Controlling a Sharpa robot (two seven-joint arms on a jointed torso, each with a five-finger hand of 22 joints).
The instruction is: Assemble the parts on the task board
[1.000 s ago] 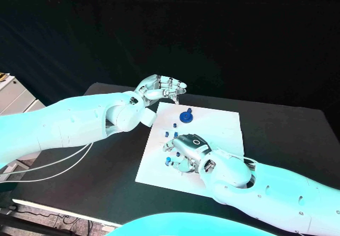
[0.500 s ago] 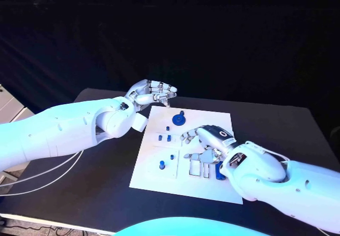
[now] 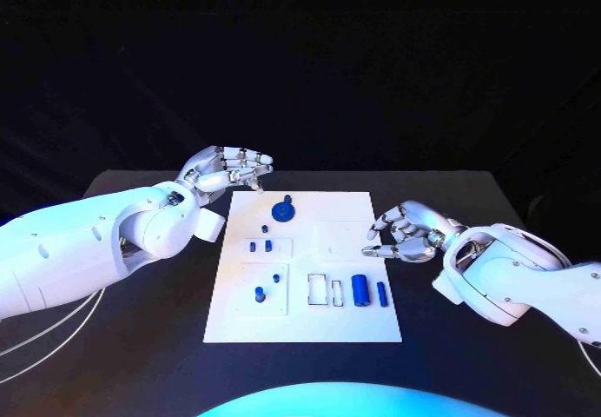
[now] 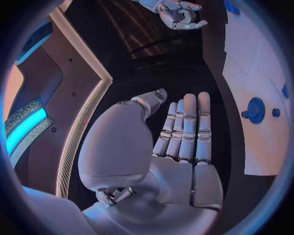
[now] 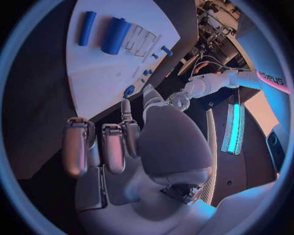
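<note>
The white task board (image 3: 307,321) lies in the middle of the table. A round blue part (image 3: 284,209) sits near its far edge, with small blue pegs (image 3: 260,246) below it. A thick blue cylinder (image 3: 360,289) and a slim blue bar (image 3: 382,293) lie beside two empty slots (image 3: 326,290). My left hand (image 3: 229,168) hovers off the board's far left corner, fingers bent, holding nothing. My right hand (image 3: 403,233) hangs at the board's right edge, fingers loosely curled, nothing in it. The right wrist view shows the cylinder (image 5: 115,35) beyond my right hand (image 5: 116,147).
Black table (image 3: 138,330) surrounds the board on all sides. The left wrist view shows my left hand (image 4: 181,142) with fingers side by side, the round blue part (image 4: 255,109) on the board (image 4: 263,73), and my right hand (image 4: 178,12) far off.
The camera has shifted. My right hand has come off the middle of the board and drawn back to its right edge. My left hand stays near the far left corner.
</note>
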